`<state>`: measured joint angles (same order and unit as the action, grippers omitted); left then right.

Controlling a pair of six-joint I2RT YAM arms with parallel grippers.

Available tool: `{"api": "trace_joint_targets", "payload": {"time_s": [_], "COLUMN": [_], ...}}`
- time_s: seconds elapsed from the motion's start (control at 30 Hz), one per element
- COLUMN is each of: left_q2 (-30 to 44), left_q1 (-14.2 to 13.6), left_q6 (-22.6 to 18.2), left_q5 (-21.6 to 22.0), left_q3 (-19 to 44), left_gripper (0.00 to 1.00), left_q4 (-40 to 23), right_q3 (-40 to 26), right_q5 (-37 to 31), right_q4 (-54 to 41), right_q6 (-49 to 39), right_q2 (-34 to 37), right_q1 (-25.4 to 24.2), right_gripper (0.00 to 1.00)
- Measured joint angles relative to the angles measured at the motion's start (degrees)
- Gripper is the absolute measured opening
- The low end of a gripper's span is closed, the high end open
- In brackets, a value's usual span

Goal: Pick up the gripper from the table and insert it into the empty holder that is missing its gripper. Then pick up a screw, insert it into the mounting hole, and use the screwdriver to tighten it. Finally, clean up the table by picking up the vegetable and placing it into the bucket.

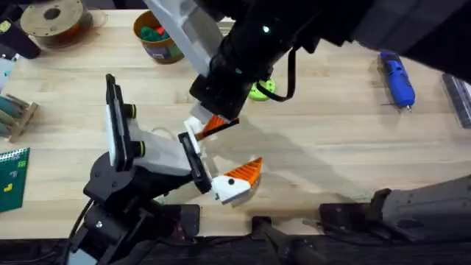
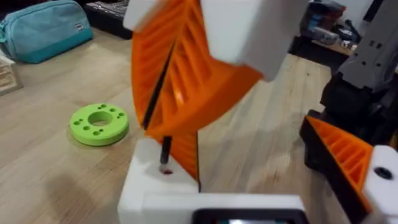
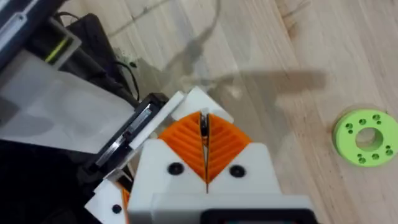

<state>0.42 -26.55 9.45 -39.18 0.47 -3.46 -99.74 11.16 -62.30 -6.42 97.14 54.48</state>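
My left gripper (image 1: 217, 158) stands open near the table's front middle, its fingers white blocks with orange tips. One of them is the holder (image 2: 155, 190), with the orange gripper wedge (image 2: 185, 154) seated against it. My right gripper (image 3: 204, 146) reaches in from above, its orange pads (image 2: 180, 74) shut on a thin black screw (image 2: 165, 149) whose tip sits at the holder's mounting hole. The blue screwdriver (image 1: 397, 79) lies at the far right. Back left stands the bucket (image 1: 157, 35), with green and red pieces inside. The vegetable is hidden.
A flat green ring (image 1: 261, 90) lies just behind the grippers. A filament spool (image 1: 51, 18) sits at the back left, with a wooden rack (image 1: 15, 114) and a green board (image 1: 13, 177) on the left edge. A teal pouch (image 2: 43, 31) lies farther off.
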Motion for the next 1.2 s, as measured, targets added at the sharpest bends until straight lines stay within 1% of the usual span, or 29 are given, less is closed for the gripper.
{"api": "trace_joint_targets", "payload": {"time_s": [0.27, 0.7, 1.2], "left_q2": [0.05, 0.05, 0.05], "left_q1": [0.0, 0.0, 0.0], "left_q6": [0.44, 0.42, 0.42], "left_q5": [0.04, 0.17, 0.2], "left_q3": [0.0, 0.0, 0.0], "left_gripper": [0.985, 0.985, 0.985], "left_q4": [-0.11, -0.07, -0.07], "right_q3": [-0.02, -0.07, -0.07], "right_q5": [0.02, 1.12, 0.87], "right_q4": [-0.29, -0.72, -2.03], "right_q6": [0.0, 0.0, -1.09], "right_q2": [1.38, 1.4, 1.4], "right_q1": [0.0, 0.0, 0.0], "right_gripper": [0.008, 0.008, 0.008]}}
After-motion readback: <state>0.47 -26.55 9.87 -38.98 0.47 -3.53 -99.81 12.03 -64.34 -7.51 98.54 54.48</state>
